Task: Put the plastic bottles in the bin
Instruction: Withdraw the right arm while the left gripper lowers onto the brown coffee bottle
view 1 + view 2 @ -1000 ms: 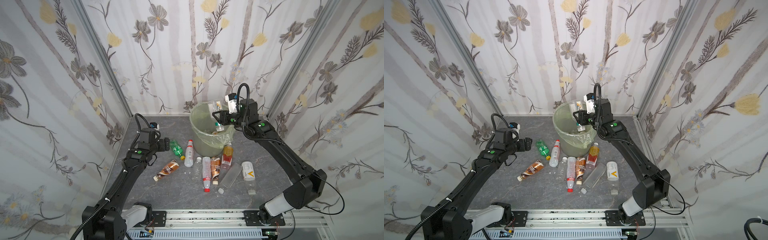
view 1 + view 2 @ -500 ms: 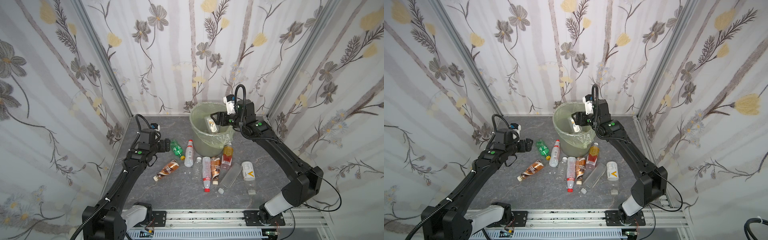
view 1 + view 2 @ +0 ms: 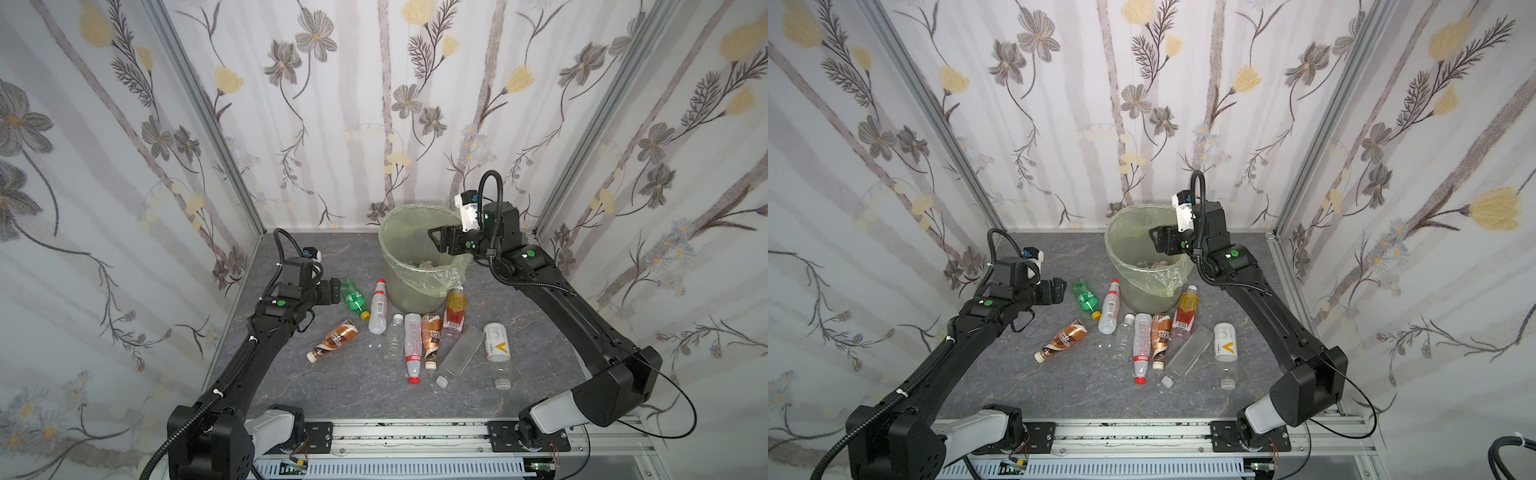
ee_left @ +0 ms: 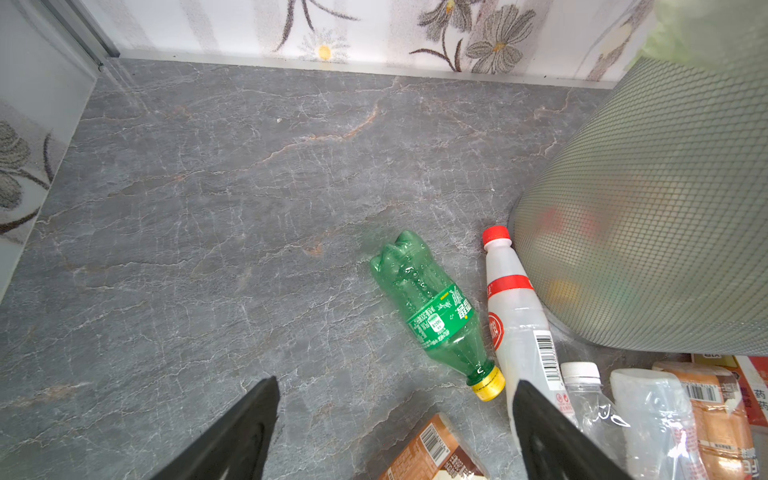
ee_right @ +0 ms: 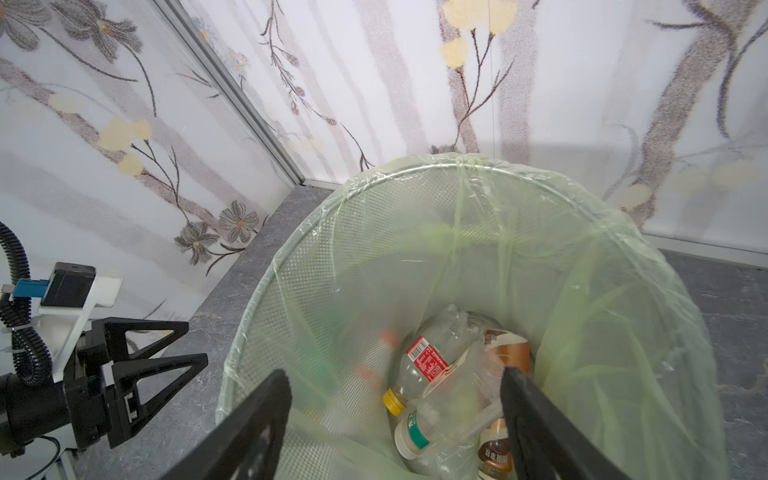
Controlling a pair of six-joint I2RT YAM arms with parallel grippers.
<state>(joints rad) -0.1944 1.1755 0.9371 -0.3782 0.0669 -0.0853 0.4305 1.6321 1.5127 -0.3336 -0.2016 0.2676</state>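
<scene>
R gripper (image 3: 433, 239) hangs over the bin (image 3: 384, 232) w/ jaws apart & empty, prob. placed so drops land inside w/ the 4+ bottles (image 5: 428, 361) there, while L gripper (image 3: 336, 291), also open, sits beside the green bottle (image 3: 353, 297), 1 of 9 on the table (image 3: 332, 395).

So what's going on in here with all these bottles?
A robot is clearing plastic bottles off a grey table into a lined bin. Its right tool hangs open and empty over the bin's mouth, and several bottles already lie at the bottom. Its left tool is open too, near a green bottle lying on the table, holding nothing. Nine or so bottles lie scattered in front of the bin.
</scene>
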